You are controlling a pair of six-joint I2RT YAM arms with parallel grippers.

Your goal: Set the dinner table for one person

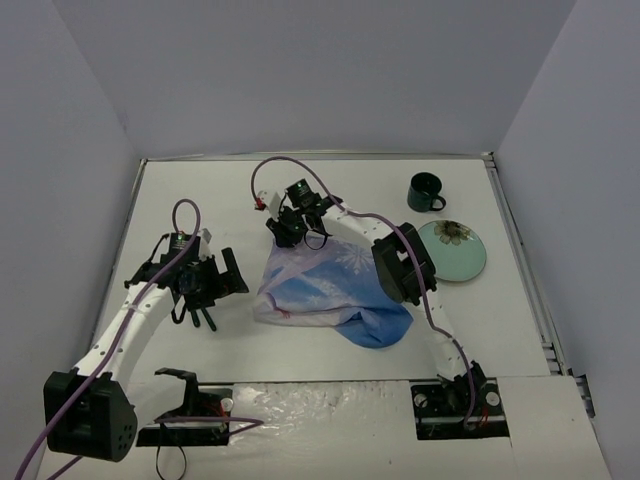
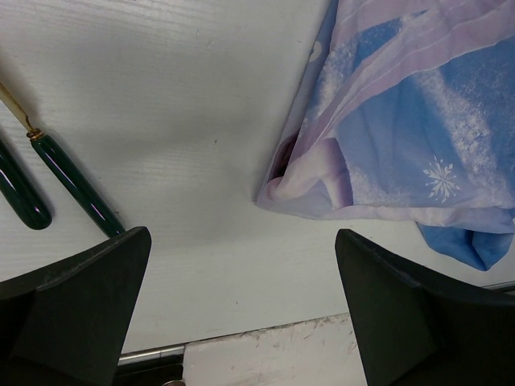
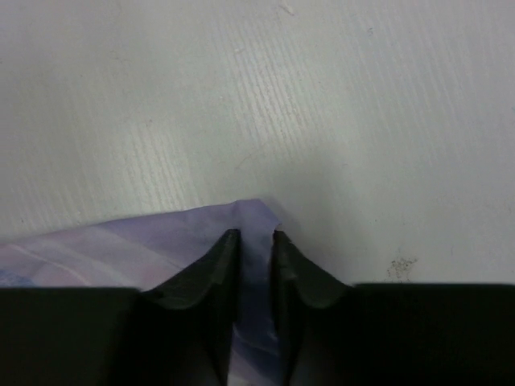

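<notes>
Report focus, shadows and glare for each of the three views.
Top external: even soft light, sharp throughout, only faint shadows. Left wrist: table grain crisp, a soft shadow beside the cloth, the left gripper dark and blurred at the bottom. Right wrist: the right gripper, pinching the cloth corner, near-black and soft; no glare.

- cloth (image 1: 335,290): blue, printed w/ white snowflakes & lilac bands; is spread out rumpled, near-right end bunched into a plain blue lump.
- mug (image 1: 425,191): dk green, is stood upright at far right, handle turned to near right.
- plate (image 1: 452,250): pale green, flower motif painted by its far rim; is laid flat just nearer than mug, not touching it.
- utensil handles (image 2: 76,189): two, dk green, glossy, laid side by side, left of cloth & apart from it; one is fitted w/ a gold-coloured stem; utensil type can't be told.
</notes>
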